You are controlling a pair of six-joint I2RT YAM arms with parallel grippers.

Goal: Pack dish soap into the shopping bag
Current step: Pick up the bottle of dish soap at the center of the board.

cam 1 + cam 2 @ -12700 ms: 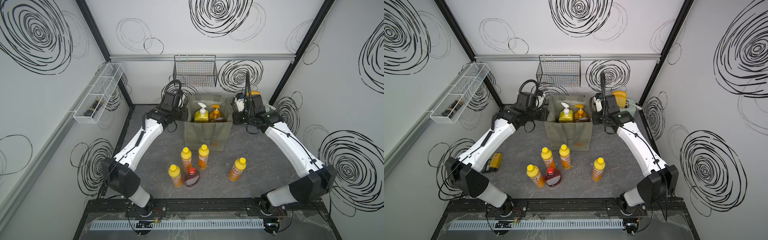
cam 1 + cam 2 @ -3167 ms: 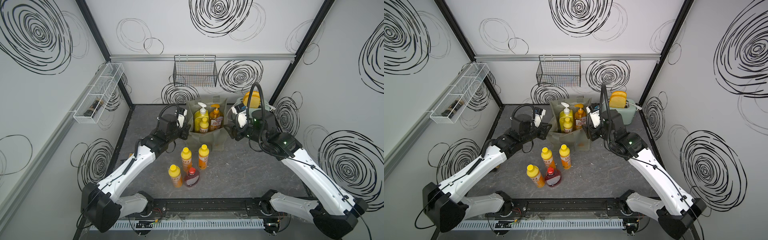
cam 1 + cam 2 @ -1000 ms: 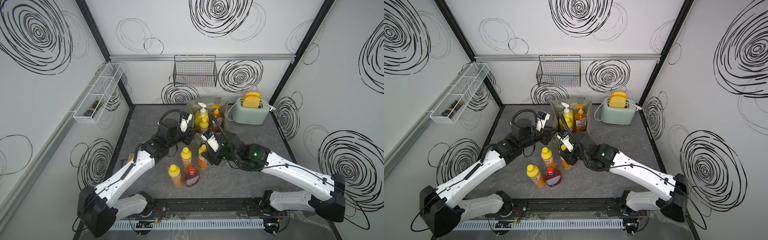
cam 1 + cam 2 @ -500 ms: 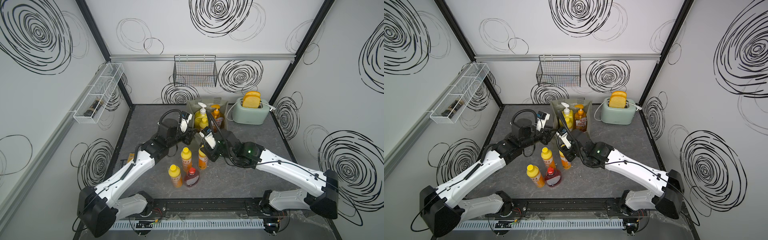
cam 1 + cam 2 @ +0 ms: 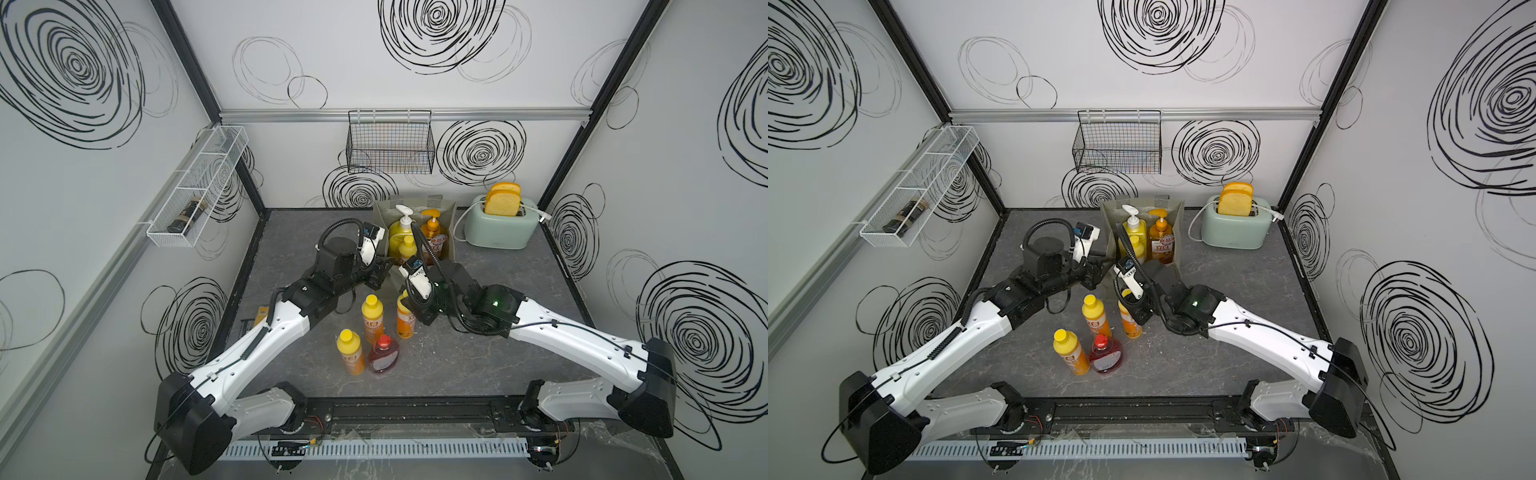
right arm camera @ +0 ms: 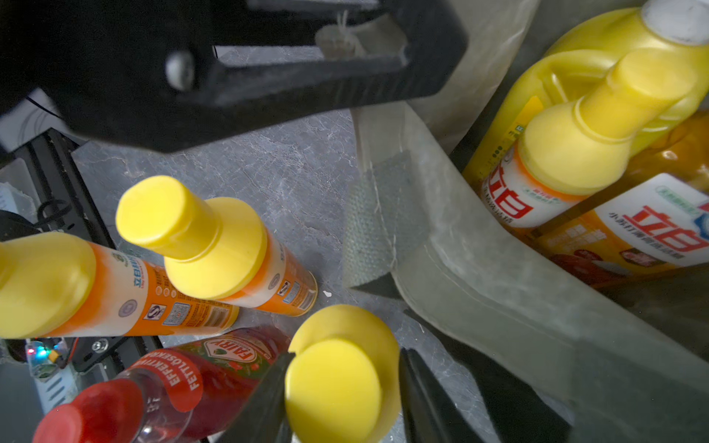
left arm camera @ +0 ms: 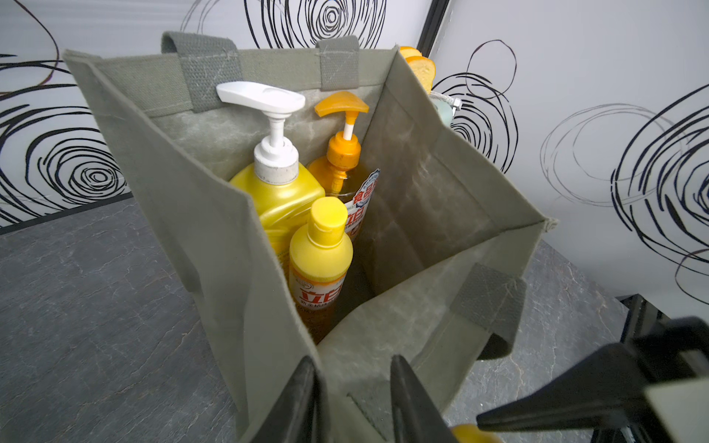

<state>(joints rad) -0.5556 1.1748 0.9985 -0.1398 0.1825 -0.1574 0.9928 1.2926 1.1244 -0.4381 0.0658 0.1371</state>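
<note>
**Operator:** What has my right gripper [image 6: 339, 383] got?

**Spotter:** Your jaws sit on either side of a small orange bottle [image 5: 405, 324], still closing around its yellow cap, so I don't read that as a grip yet. The bottle is upright at the middle of the table [image 5: 511, 270]. It is still standing on the surface. Taking it high at the cap looks sensible: it should hang straight and go in cap-up.

**Operator:** And my left gripper [image 7: 351, 368]?

**Spotter:** You have it clamped on the near rim of the shopping bag [image 7: 441, 214], at a corner, with fabric between the jaws. I judge that it keeps the soft mouth open and steadies the bag. The bag stands near the middle of the back edge, just behind your bottle.

**Operator:** What's packed?

**Spotter:** Three. The yellow pump bottle [image 7: 280, 191] and the amber pump bottle [image 7: 341, 161] stand against the far wall, and a small capped bottle [image 7: 320, 253] stands in front of them. You still have free floor beside that one.

**Operator:** And outside the bag?

**Spotter:** A second orange bottle [image 5: 372, 318] stands just beside yours. A third orange bottle [image 5: 351, 351] is nearer the front edge, close against the squat red bottle [image 5: 384, 355]. All are upright. The small ones match yours: glossy orange body, pale label band, yellow cap.
</note>
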